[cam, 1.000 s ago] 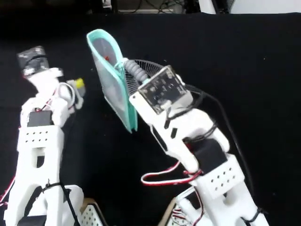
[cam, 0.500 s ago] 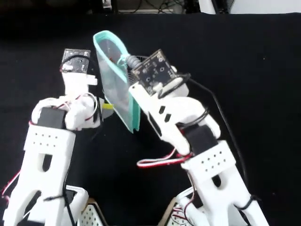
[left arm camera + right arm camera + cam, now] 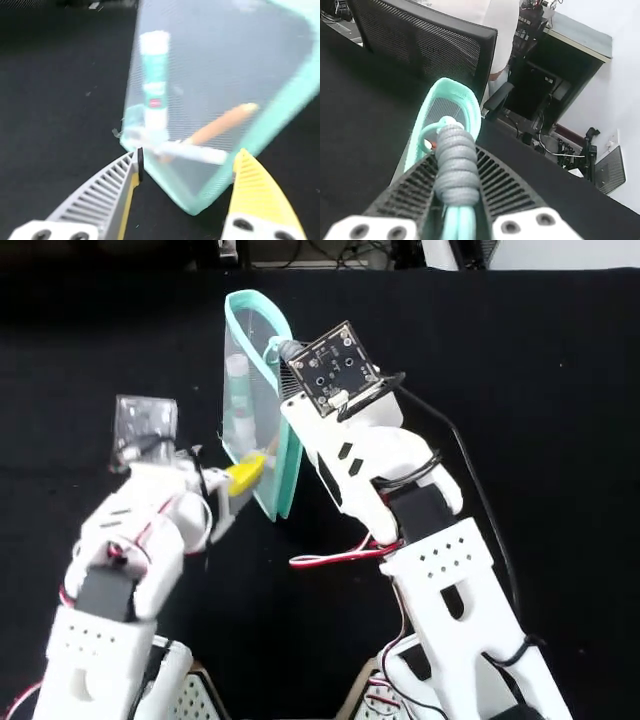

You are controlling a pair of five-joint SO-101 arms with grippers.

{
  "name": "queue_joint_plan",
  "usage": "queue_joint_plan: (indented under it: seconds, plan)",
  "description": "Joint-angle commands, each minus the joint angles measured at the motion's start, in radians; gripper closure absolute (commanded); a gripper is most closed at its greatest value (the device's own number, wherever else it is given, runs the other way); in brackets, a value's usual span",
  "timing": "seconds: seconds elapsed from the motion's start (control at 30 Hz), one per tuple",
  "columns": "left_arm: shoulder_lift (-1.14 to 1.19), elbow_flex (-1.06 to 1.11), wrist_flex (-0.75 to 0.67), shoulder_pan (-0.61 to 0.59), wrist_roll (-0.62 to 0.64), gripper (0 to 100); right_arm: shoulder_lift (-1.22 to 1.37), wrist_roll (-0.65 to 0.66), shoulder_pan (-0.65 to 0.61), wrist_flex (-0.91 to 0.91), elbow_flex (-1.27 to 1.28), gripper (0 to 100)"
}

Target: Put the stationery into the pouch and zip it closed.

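High view: the pouch point(image 3: 250, 410) is stood on edge above the black table point(image 3: 520, 360), left of centre. The right gripper point(image 3: 283, 352) has it by the far top corner. The left gripper point(image 3: 240, 475) is at the near bottom corner, yellow finger point(image 3: 247, 471) against the mesh. My read is that one arm hangs the pouch and the other braces it so the zip has something to pull against.

Left wrist view: jaws are spread, with the pouch's bottom corner sitting between them and nothing pinched yet. Through the mesh I can see the glue stick point(image 3: 154, 80) upright, the orange pencil point(image 3: 222, 124) slanted and the white pen point(image 3: 192, 152) lying across the bottom. The stationery looks loaded, so zipping is probably what's left.

Right wrist view: jaws are pressed together on a grey-wrapped loop point(image 3: 455, 160) tied to a teal strap, likely the zip pull. I can't tell whether the zip is open or closed.
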Motion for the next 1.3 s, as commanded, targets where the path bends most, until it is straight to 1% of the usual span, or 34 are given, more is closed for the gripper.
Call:
queue_joint_plan:
  seconds: [0.0, 0.1, 0.2, 0.3, 0.4, 0.5, 0.67, 0.77, 0.83, 0.87, 0.97, 1.03, 1.07, 1.13, 1.27]
  plan:
    - [-0.110, 0.030, -0.034, 0.061, 0.000, 70, 0.039, -0.003, -0.032, 0.002, -0.004, 98.6]
    - [-0.160, 0.048, -0.023, 0.090, -0.002, 70, 0.039, -0.003, -0.034, 0.002, -0.004, 98.6]
    - [-0.158, 0.070, -0.038, 0.108, -0.002, 70, 0.039, -0.003, -0.032, 0.002, -0.004, 98.6]
    - [-0.127, 0.128, -0.149, 0.090, -0.002, 70, 0.038, -0.003, -0.026, 0.002, -0.004, 98.6]
    - [-0.091, 0.183, -0.264, 0.019, 0.002, 70, 0.038, -0.003, -0.005, 0.002, -0.005, 98.6]
    - [-0.051, 0.205, -0.334, -0.061, 0.000, 70, 0.038, -0.003, -0.005, 0.002, -0.005, 98.6]
    - [-0.015, 0.182, -0.356, -0.193, -0.002, 70, 0.038, -0.002, -0.003, 0.003, -0.008, 98.6]
    - [-0.018, 0.174, -0.351, -0.236, -0.002, 70, 0.038, -0.002, -0.005, 0.003, -0.008, 98.6]
    - [-0.018, 0.160, -0.321, -0.205, 0.000, 70, 0.038, -0.002, -0.005, 0.003, -0.010, 98.6]
    - [-0.020, 0.137, -0.276, -0.166, 0.000, 70, 0.038, -0.002, -0.005, 0.003, -0.010, 98.6]
    - [-0.020, 0.033, -0.081, 0.025, 0.002, 70, 0.038, -0.002, -0.005, 0.003, -0.010, 98.6]
    - [-0.020, -0.008, -0.014, 0.122, 0.008, 70, 0.038, -0.002, -0.005, 0.003, -0.010, 98.6]
    - [-0.020, 0.001, -0.020, 0.137, 0.008, 70, 0.038, -0.002, -0.005, 0.003, -0.010, 98.6]
    - [-0.020, 0.044, -0.078, 0.128, 0.008, 70, 0.038, -0.002, -0.005, 0.003, -0.008, 98.6]
    - [-0.018, 0.173, -0.293, 0.068, 0.008, 70, 0.038, 0.003, -0.005, 0.003, -0.008, 98.6]
